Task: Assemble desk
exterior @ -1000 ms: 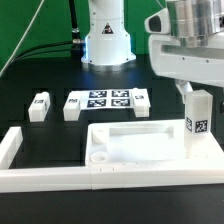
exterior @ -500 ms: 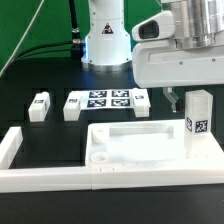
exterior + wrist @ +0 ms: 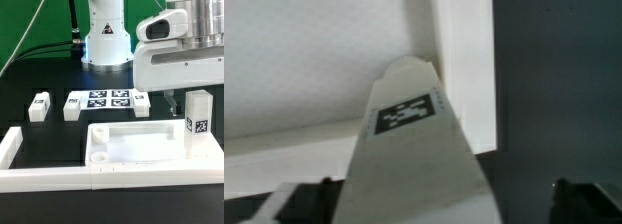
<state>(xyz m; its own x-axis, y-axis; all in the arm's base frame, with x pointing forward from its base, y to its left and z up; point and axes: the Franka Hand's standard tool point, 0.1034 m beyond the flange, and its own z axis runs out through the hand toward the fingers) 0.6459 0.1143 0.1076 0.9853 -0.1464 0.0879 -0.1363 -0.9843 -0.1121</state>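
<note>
The white tray-like tabletop (image 3: 140,150) lies inside the border frame. A white square leg (image 3: 198,122) with a black-and-white tag stands upright in the tabletop's far corner at the exterior view's right. My gripper (image 3: 185,100) hovers just over the leg's top, and one dark finger (image 3: 175,100) shows beside it. In the wrist view the leg (image 3: 411,150) rises between my gripper's (image 3: 446,205) two fingers. They stand open, with a wide gap on one side. The tabletop (image 3: 313,60) lies beneath.
The marker board (image 3: 105,99) lies behind the tabletop. Loose tagged legs lie beside it: one (image 3: 40,105) at the far left, one (image 3: 72,105) by the board's left end, one (image 3: 141,98) by its right end. The long white border frame (image 3: 40,172) runs along the front and left.
My hand has turned and shifted slightly toward the exterior view's left, and its fingers have opened wider. The leg stays upright in its corner.
</note>
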